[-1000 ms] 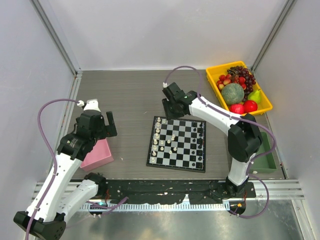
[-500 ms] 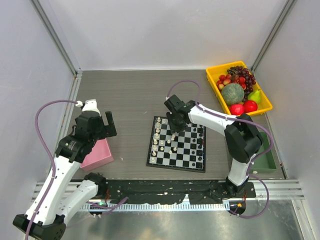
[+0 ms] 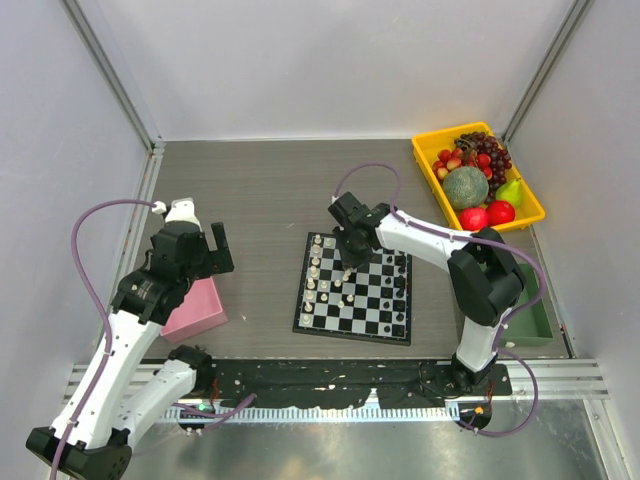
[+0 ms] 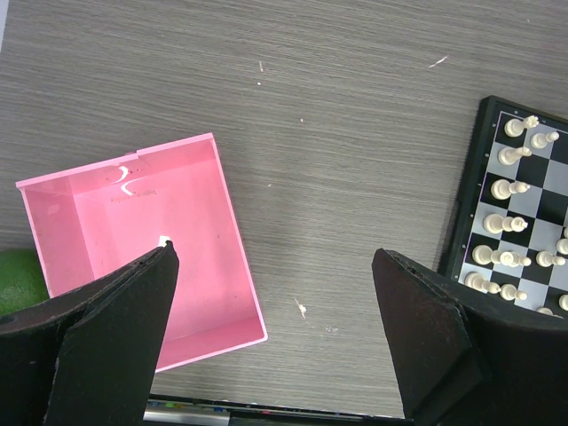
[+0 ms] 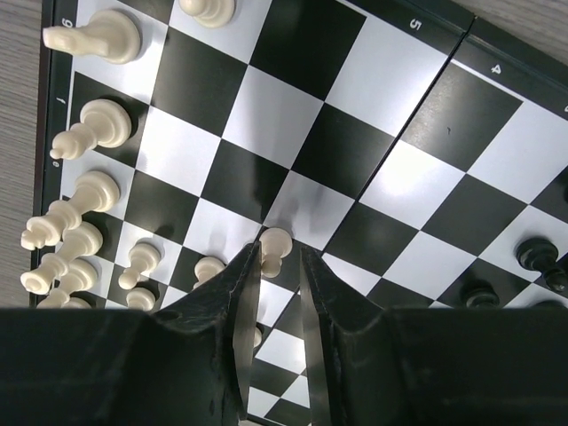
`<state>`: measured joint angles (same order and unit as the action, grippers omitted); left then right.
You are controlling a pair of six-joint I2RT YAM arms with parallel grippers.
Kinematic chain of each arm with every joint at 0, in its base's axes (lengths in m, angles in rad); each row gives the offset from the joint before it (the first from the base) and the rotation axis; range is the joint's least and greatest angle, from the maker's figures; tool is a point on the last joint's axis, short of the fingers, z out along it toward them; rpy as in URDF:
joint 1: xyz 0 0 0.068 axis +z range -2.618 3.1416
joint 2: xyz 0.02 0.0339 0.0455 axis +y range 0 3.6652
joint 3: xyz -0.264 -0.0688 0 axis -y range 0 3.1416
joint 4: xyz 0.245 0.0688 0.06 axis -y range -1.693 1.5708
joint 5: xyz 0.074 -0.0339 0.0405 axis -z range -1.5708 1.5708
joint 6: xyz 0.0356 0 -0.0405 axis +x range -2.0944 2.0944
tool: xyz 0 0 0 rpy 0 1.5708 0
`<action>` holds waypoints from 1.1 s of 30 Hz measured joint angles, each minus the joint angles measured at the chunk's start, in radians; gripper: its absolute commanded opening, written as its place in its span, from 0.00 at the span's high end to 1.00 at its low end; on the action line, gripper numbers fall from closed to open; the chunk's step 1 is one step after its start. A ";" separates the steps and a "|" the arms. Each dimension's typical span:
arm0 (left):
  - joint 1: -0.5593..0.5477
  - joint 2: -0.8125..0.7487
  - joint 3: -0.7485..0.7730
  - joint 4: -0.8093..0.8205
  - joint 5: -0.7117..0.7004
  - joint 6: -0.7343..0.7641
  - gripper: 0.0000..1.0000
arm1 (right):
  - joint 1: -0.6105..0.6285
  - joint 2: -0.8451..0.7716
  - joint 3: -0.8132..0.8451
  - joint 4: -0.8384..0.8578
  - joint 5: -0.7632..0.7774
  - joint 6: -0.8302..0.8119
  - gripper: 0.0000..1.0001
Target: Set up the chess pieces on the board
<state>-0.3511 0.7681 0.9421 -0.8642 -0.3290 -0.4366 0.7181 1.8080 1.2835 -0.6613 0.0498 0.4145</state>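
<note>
Within the last second the right gripper (image 3: 346, 262) has swung in from the 12 o'clock edge of the small black-and-white checkered chessboard (image 3: 380, 318). It has dropped over the board's 11 o'clock quarter, its jaws narrowing. They now flank a tiny cream-white pawn (image 5: 276, 244), smooth, round-headed and flared at the foot, a few squares in from the white side. Whether the flat black fingers already pinch it cannot be told. This looks like a stray piece being collected for its home square. Other glossy white pieces (image 3: 315, 268) crowd the 9 o'clock edge, black ones (image 3: 401, 285) the 3 o'clock edge. The left gripper (image 4: 275, 257) hangs spread wide, holding nothing, over the grey wood-grain table (image 4: 355, 106) and a matte pink square box (image 4: 195, 266) at the board's 9 o'clock.
</note>
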 measured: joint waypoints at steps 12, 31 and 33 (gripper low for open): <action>0.000 0.005 0.000 0.000 0.000 0.000 0.01 | 0.012 0.000 -0.005 -0.001 0.000 0.005 0.84; 0.000 0.005 0.000 0.000 0.000 0.002 0.01 | 0.013 0.058 0.177 -0.023 0.039 -0.023 0.85; 0.000 0.002 0.000 -0.001 0.000 0.003 0.01 | 0.013 0.080 0.196 -0.021 0.039 -0.024 0.85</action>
<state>-0.3511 0.7704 0.9421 -0.8650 -0.3294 -0.4339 0.7311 1.8881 1.4796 -0.6827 0.0883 0.3904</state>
